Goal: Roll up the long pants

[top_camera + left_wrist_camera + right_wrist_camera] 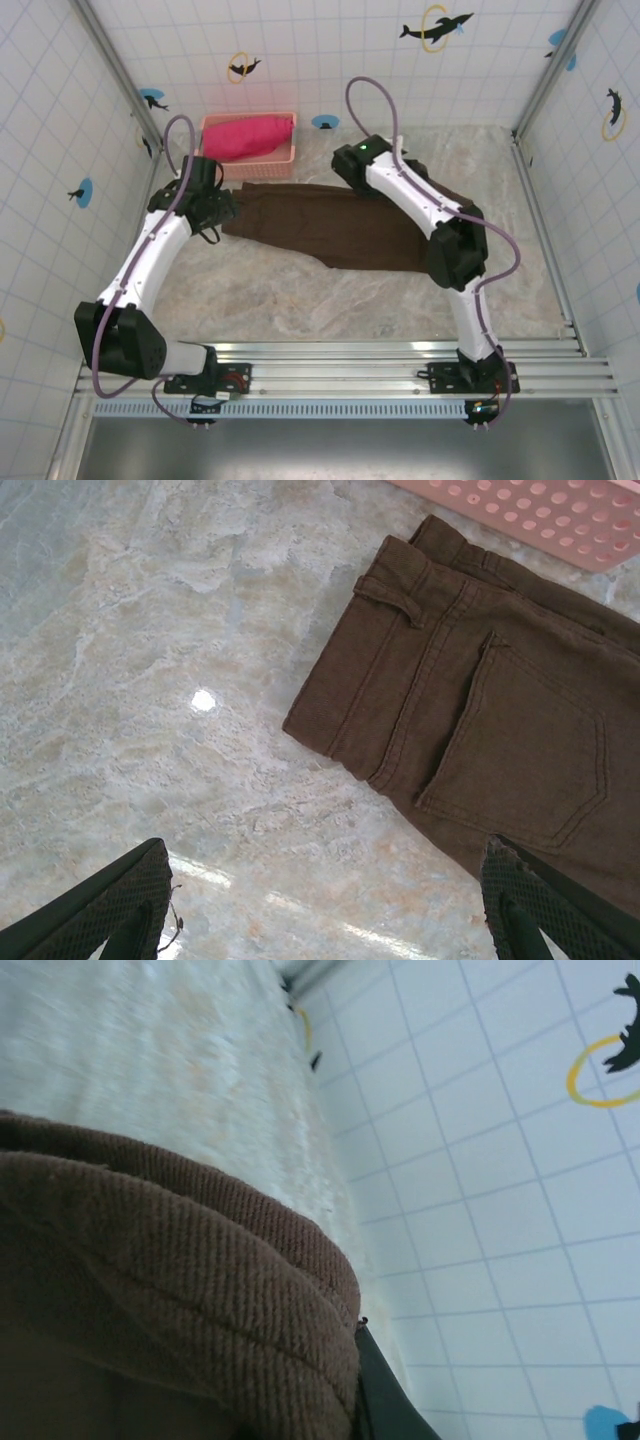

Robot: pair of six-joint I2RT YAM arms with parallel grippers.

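Top view: the long pants [340, 225] lie unrolled across the middle of the table [300, 300], their right end lifted by the right gripper, with the left gripper [214, 206] at their waist end. Left wrist view: its 2 fingers [100, 905] stand released over bare table just beside the waistband [370, 650], so your next move is probably to bring them onto that edge. Right wrist view: the right gripper [345, 1410] is clenched on a bunched fold, which suggests the roll is only starting.

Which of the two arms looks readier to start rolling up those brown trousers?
Probably the right. The right gripper is shut on a bunched fold of the long pants. The left gripper hangs open over the table by the waistband, holding nothing.
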